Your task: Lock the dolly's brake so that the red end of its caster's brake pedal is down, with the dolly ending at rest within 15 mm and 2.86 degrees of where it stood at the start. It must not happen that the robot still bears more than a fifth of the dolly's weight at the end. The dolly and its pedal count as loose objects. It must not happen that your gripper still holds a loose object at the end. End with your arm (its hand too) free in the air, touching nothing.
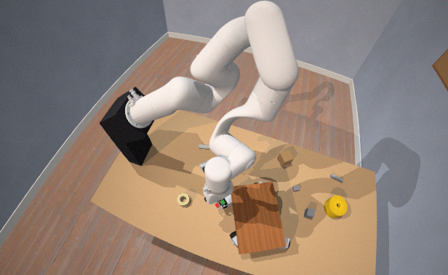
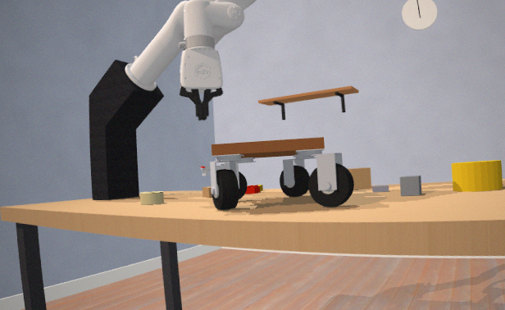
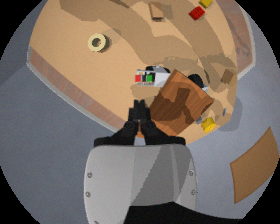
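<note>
The dolly (image 1: pixel 257 216) has a brown wooden deck on four black casters and stands on the table; it also shows in the side view (image 2: pixel 268 147) and the wrist view (image 3: pixel 180 102). The brake pedal (image 1: pixel 220 204) sticks out from the caster at the deck's far left corner, green near the caster and red at the outer end. In the side view its small tip (image 2: pixel 202 168) sits at caster-bracket height. My gripper (image 2: pixel 201 115) is shut and empty. It points straight down, well above deck height and roughly over the pedal. In the wrist view the closed fingertips (image 3: pixel 140 106) lie just short of the pedal (image 3: pixel 145 78).
A tape roll (image 1: pixel 184 196) lies left of the pedal. A yellow cylinder (image 1: pixel 335 206), two grey cubes (image 1: pixel 310 212) and a brown box (image 1: pixel 286 157) lie right of and behind the dolly. The black arm pedestal (image 1: pixel 126 127) stands at the table's far left. A red block (image 2: pixel 252 189) lies behind the dolly.
</note>
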Controlling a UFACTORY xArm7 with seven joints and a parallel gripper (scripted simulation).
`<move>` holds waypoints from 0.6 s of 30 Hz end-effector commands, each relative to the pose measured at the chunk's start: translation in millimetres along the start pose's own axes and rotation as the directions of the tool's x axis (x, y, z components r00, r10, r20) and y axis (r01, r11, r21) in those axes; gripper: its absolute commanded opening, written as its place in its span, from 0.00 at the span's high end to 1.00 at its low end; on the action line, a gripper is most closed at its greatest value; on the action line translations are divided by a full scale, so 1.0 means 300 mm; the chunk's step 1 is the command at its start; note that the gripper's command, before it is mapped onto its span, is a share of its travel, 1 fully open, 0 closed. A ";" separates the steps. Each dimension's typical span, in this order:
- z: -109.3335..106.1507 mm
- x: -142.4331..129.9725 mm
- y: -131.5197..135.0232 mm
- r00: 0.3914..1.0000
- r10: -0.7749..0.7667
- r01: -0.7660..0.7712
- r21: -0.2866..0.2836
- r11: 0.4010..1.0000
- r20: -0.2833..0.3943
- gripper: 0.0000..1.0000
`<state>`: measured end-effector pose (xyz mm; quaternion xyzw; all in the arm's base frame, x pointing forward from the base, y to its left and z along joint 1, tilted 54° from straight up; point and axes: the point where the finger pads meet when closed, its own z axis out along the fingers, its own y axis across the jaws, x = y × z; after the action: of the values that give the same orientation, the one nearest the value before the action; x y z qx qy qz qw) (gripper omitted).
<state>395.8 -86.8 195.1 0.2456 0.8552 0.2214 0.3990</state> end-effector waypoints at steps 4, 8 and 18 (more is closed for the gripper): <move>0.008 -0.004 -0.003 1.000 0.001 -0.001 0.001 1.000 0.004 1.00; 0.101 -0.006 -0.003 1.000 0.001 -0.001 0.001 1.000 0.004 1.00; 0.130 -0.003 -0.002 1.000 0.003 -0.003 0.001 1.000 0.003 1.00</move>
<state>424.3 -79.1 173.4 0.2470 0.8555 0.2230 0.3967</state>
